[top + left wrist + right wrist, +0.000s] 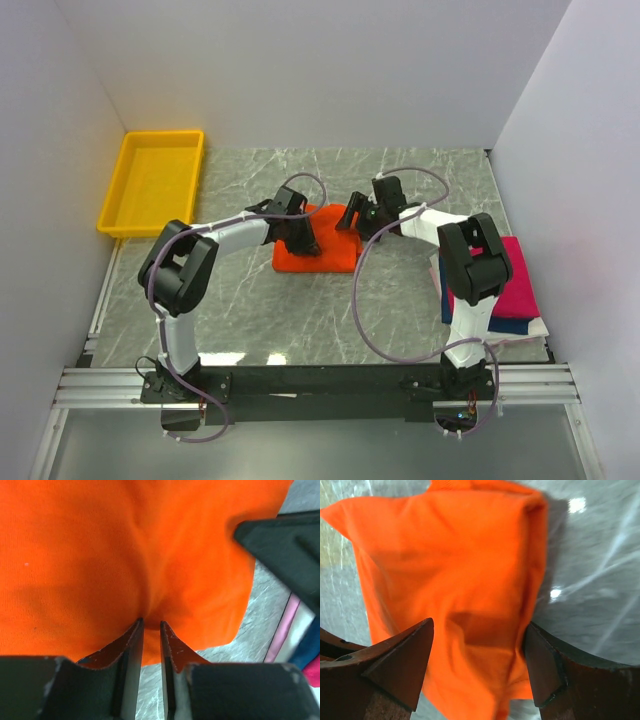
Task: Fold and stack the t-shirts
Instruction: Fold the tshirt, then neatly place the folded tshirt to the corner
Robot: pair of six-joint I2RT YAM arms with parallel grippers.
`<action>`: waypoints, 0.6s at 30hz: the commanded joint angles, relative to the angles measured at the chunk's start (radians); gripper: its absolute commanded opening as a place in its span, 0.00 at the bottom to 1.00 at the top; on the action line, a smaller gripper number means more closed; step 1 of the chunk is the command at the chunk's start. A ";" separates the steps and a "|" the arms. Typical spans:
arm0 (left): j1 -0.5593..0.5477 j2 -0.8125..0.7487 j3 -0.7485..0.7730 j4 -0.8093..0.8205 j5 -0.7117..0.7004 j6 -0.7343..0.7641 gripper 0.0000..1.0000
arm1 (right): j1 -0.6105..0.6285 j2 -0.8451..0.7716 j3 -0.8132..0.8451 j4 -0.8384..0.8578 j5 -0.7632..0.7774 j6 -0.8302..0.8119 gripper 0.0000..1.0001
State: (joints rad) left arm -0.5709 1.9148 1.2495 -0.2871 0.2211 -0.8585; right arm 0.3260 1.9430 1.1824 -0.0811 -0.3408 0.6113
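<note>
Cloth was what both arms had met over: the orange t-shirt [340, 256] lay as a compact, roughly square bundle near the middle of the marble table [300, 320], flat on the surface. From where I stood, the two arms reached inward from either side and their wrists almost faced each other above it.

The left gripper [150, 622] sat low at the shirt's near-left part. Its two fingers [131, 645] were drawn close with only a thin slit between them, and the orange fabric puckered into creases right at their tips, so it was pinching a fold of the shirt.

The right gripper [479, 624] hung over the shirt's far-right corner with its jaws spread wide. Orange cloth filled the space below and between them, and I could not tell whether either finger touched it. A doubled edge of the shirt ran along the right side in that wrist's view.

Off to the right, beside the right arm's base, a flat stack rested at the table's edge: the magenta t-shirt [518, 285] on top, the navy t-shirt [508, 325] showing beneath it, and the white t-shirt [525, 338] peeking out at the bottom. The yellow tray [112, 185] stood well apart in the far-left corner.
</note>
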 commanded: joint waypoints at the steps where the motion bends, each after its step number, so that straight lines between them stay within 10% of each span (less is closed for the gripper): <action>1: 0.002 0.012 0.010 0.031 -0.014 0.009 0.25 | 0.047 -0.013 -0.064 -0.065 0.092 0.064 0.77; 18: 0.002 0.043 0.007 0.060 0.017 0.007 0.24 | -0.005 -0.135 -0.188 -0.083 0.100 0.042 0.77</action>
State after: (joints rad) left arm -0.5705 1.9442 1.2495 -0.2512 0.2268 -0.8585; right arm 0.3180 1.7844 0.9966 -0.0944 -0.2478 0.6975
